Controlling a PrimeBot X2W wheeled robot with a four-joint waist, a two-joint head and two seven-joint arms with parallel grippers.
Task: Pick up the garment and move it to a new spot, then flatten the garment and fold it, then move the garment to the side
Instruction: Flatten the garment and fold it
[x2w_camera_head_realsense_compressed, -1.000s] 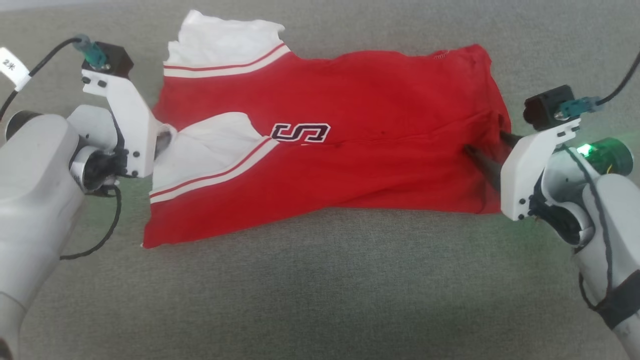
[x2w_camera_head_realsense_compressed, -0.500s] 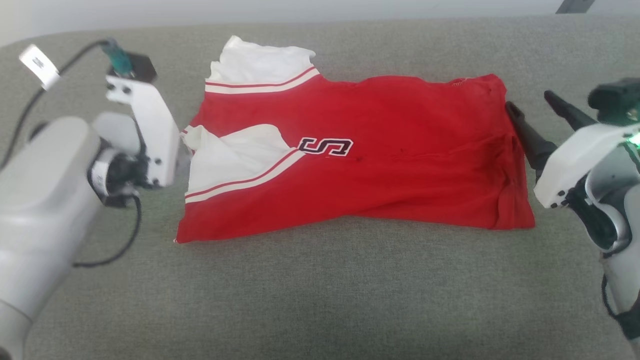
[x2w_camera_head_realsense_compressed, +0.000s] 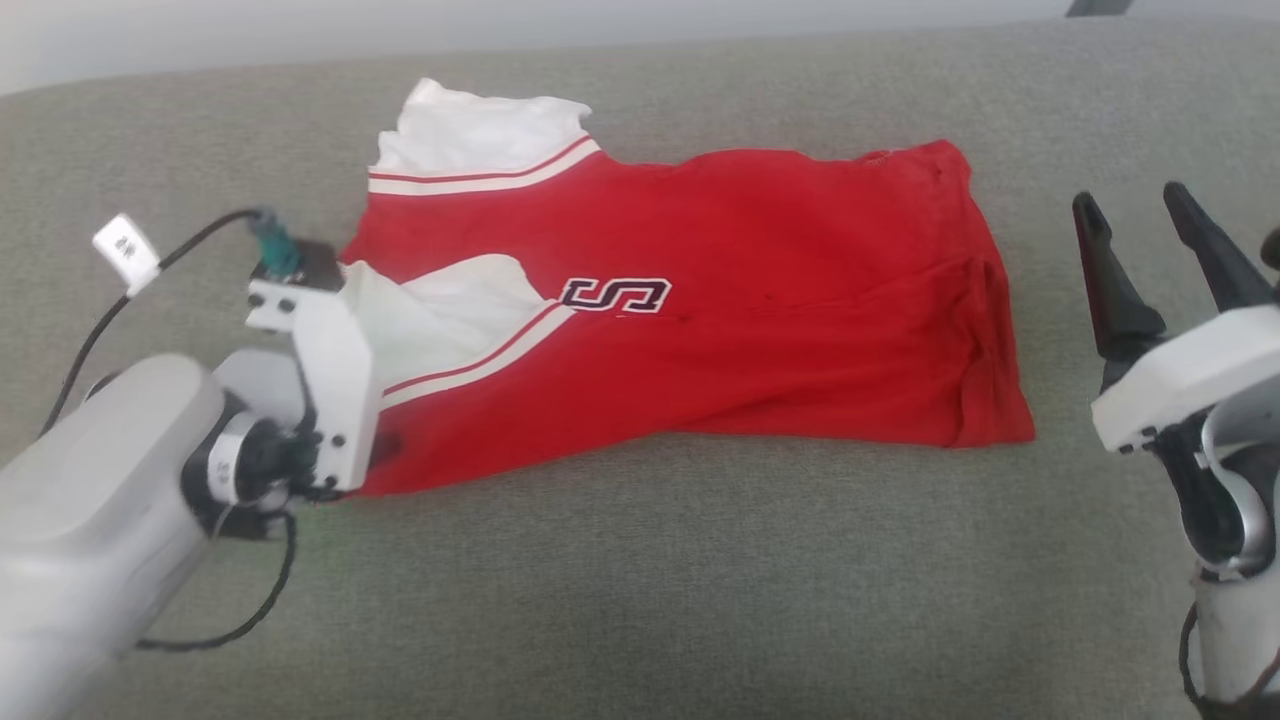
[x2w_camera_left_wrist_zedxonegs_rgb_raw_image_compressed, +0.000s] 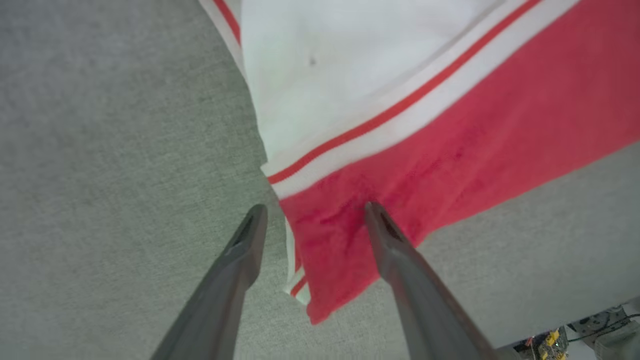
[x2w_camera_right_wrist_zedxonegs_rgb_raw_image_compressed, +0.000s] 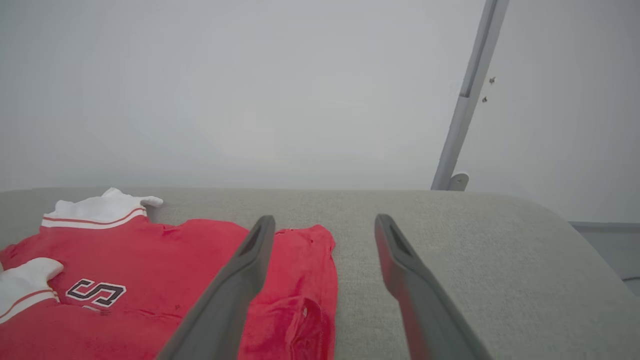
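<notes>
The garment (x2w_camera_head_realsense_compressed: 700, 300), red with white sleeves and a dark "S", lies folded lengthwise on the grey cushion (x2w_camera_head_realsense_compressed: 650, 580). My left arm's white wrist bracket (x2w_camera_head_realsense_compressed: 330, 390) stands at its near-left corner and hides the fingers there. In the left wrist view my left gripper (x2w_camera_left_wrist_zedxonegs_rgb_raw_image_compressed: 315, 210) is open astride that corner of the garment (x2w_camera_left_wrist_zedxonegs_rgb_raw_image_compressed: 450, 140), one finger over the cushion (x2w_camera_left_wrist_zedxonegs_rgb_raw_image_compressed: 125, 150) and the other over red cloth. I cannot tell if it touches. My right gripper (x2w_camera_head_realsense_compressed: 1135, 215) is open and empty, raised to the right of the garment, fingers pointing forward. Seen from the right wrist, this gripper (x2w_camera_right_wrist_zedxonegs_rgb_raw_image_compressed: 324, 220) points over the garment's (x2w_camera_right_wrist_zedxonegs_rgb_raw_image_compressed: 150, 260) right end.
The cushion's far edge meets a pale wall (x2w_camera_right_wrist_zedxonegs_rgb_raw_image_compressed: 250, 100). A grey metal post (x2w_camera_right_wrist_zedxonegs_rgb_raw_image_compressed: 465, 100) stands behind the right end, where the cushion rounds down (x2w_camera_right_wrist_zedxonegs_rgb_raw_image_compressed: 575, 235). A black cable with a white tag (x2w_camera_head_realsense_compressed: 125, 250) trails from my left wrist.
The head camera has shifted. My right gripper has left the garment's right end and risen beside it, open. My left gripper has moved from the sleeve side down to the near-left corner.
</notes>
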